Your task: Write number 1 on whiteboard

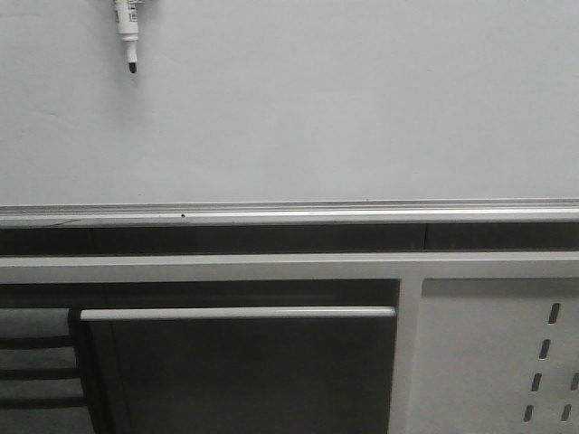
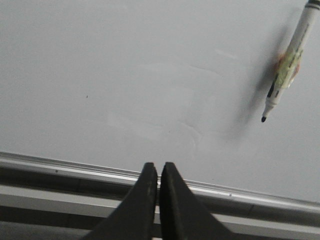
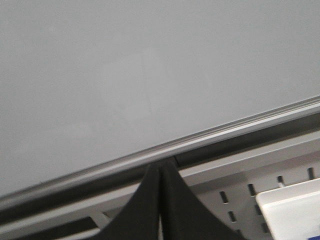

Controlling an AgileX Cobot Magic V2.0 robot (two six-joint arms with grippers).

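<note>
left gripper (image 2: 158, 172) jaws pressed together, empty; right gripper (image 3: 159, 172) likewise; whiteboard (image 1: 344, 117) unmarked

Below me runs a pale metal frame (image 1: 271, 268) with a slotted panel (image 1: 493, 353) and dark recesses.

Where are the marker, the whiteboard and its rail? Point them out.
marker (image 1: 127, 23), front view, on its white barrel.
whiteboard (image 1: 344, 108), front view, on its bare face.
rail (image 1: 289, 215), front view, on the silver strip along the board's lower edge.
</note>
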